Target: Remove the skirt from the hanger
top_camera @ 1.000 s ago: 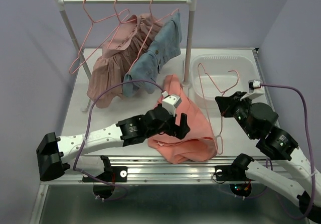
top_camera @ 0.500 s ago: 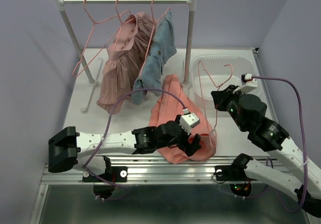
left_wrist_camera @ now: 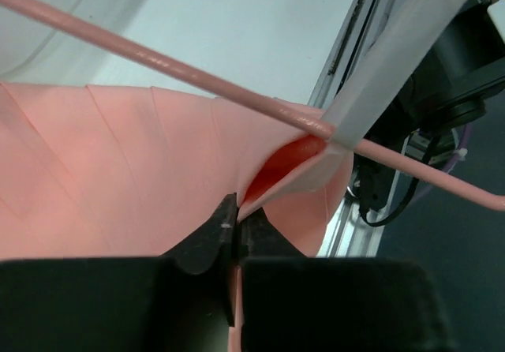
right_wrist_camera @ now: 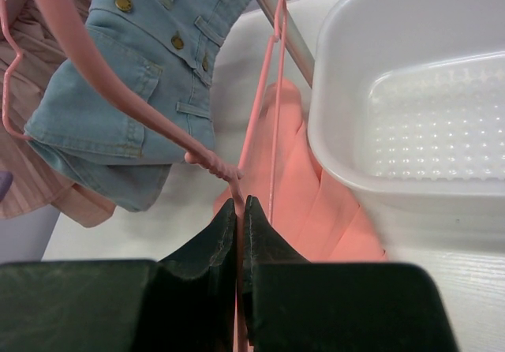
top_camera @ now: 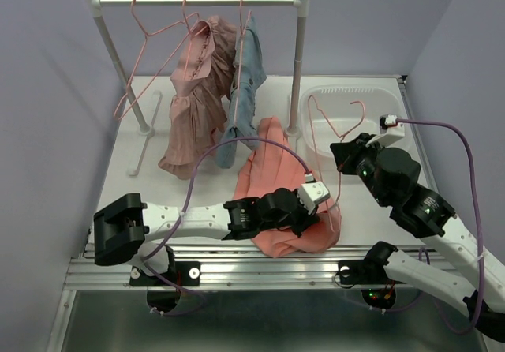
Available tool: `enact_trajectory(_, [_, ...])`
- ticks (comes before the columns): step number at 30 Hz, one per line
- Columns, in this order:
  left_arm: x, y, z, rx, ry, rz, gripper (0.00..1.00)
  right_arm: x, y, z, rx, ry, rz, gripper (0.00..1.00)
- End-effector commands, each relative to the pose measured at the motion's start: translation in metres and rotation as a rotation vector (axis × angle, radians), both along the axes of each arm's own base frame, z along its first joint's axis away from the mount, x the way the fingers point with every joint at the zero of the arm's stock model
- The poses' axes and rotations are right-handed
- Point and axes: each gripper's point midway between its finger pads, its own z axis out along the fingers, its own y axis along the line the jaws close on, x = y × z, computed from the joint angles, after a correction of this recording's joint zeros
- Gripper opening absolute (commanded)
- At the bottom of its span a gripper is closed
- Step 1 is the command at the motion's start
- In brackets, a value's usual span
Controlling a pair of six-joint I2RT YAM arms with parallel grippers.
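Observation:
Another garment (top_camera: 193, 111), dusty pink and ruffled, hangs from a pink hanger on the rail (top_camera: 197, 1); its edge shows at the left of the right wrist view (right_wrist_camera: 24, 170). Neither gripper touches that one. My left gripper (top_camera: 312, 218) (left_wrist_camera: 237, 218) is shut on a fold at the edge of the coral-orange skirt (top_camera: 272, 170) (left_wrist_camera: 118, 162) lying on the table. A second pink hanger (top_camera: 339, 143) (right_wrist_camera: 118, 91) (left_wrist_camera: 197, 76) runs through the skirt, and my right gripper (top_camera: 341, 155) (right_wrist_camera: 240, 202) is shut on its wire.
A blue denim garment (top_camera: 245, 84) (right_wrist_camera: 150, 60) hangs beside the dusty pink garment. An empty pink hanger (top_camera: 142, 44) hangs at the rail's left. A white basin (top_camera: 379, 103) (right_wrist_camera: 410, 91) stands at the back right, by the rack's right post (top_camera: 298, 60).
My left gripper moved right along the coral-orange skirt and shut on its near right edge. The hanging dusty pink garment and denim swung back to hang straighter. The right gripper shifted slightly with its hanger.

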Motion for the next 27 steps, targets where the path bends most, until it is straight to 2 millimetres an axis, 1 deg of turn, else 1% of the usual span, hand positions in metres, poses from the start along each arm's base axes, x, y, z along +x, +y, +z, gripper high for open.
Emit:
enact_trajectory(1, [-0.007, -0.021, 0.031, -0.099, -0.028, -0.066, 0.0, 0.004, -0.001, 0.043, 0.105, -0.101, -0.025, 0.01])
enact_trajectory(4, [-0.012, -0.021, 0.033, -0.105, -0.015, -0.092, 0.0, 0.009, -0.005, 0.041, 0.084, -0.104, -0.063, 0.01])
enact_trajectory(6, [-0.023, -0.019, 0.038, -0.126, 0.006, -0.139, 0.0, 0.013, -0.006, 0.04, 0.066, -0.106, -0.08, 0.01])
enact_trajectory(7, [-0.027, -0.016, 0.049, -0.155, 0.006, -0.151, 0.0, 0.016, -0.008, 0.039, 0.049, -0.109, -0.093, 0.01])
enact_trajectory(8, [-0.03, -0.013, 0.054, -0.169, 0.009, -0.161, 0.0, 0.019, -0.012, 0.038, 0.033, -0.111, -0.124, 0.01])
enact_trajectory(10, [-0.037, -0.007, 0.056, -0.188, 0.021, -0.17, 0.0, 0.026, -0.014, 0.036, 0.012, -0.119, -0.159, 0.01])
enact_trajectory(11, [-0.04, -0.002, 0.065, -0.21, 0.019, -0.177, 0.0, 0.029, -0.019, 0.035, -0.005, -0.125, -0.193, 0.01])
enact_trajectory(14, [-0.049, 0.007, 0.064, -0.215, 0.015, -0.199, 0.0, 0.04, -0.022, 0.035, -0.01, -0.153, -0.25, 0.01])
enact_trajectory(16, [-0.048, 0.01, 0.064, -0.215, 0.007, -0.19, 0.0, 0.044, -0.025, 0.035, -0.031, -0.172, -0.276, 0.01])
enact_trajectory(17, [-0.047, 0.012, 0.063, -0.211, 0.008, -0.185, 0.0, 0.046, -0.026, 0.04, -0.025, -0.19, -0.292, 0.01])
enact_trajectory(18, [-0.049, 0.013, 0.061, -0.206, 0.012, -0.194, 0.0, 0.047, -0.028, 0.04, -0.04, -0.194, -0.307, 0.01])
enact_trajectory(22, [-0.053, 0.019, 0.061, -0.21, 0.02, -0.198, 0.0, 0.058, -0.041, 0.04, -0.092, -0.215, -0.423, 0.01])
enact_trajectory(23, [-0.051, 0.02, 0.062, -0.21, 0.02, -0.191, 0.0, 0.059, -0.042, 0.037, -0.11, -0.209, -0.434, 0.01])
enact_trajectory(25, [-0.048, 0.023, 0.06, -0.202, 0.023, -0.163, 0.0, 0.062, -0.041, 0.039, -0.109, -0.219, -0.445, 0.01])
enact_trajectory(27, [-0.035, 0.027, 0.053, -0.169, 0.026, -0.079, 0.0, 0.065, -0.035, 0.041, -0.119, -0.224, -0.418, 0.01])
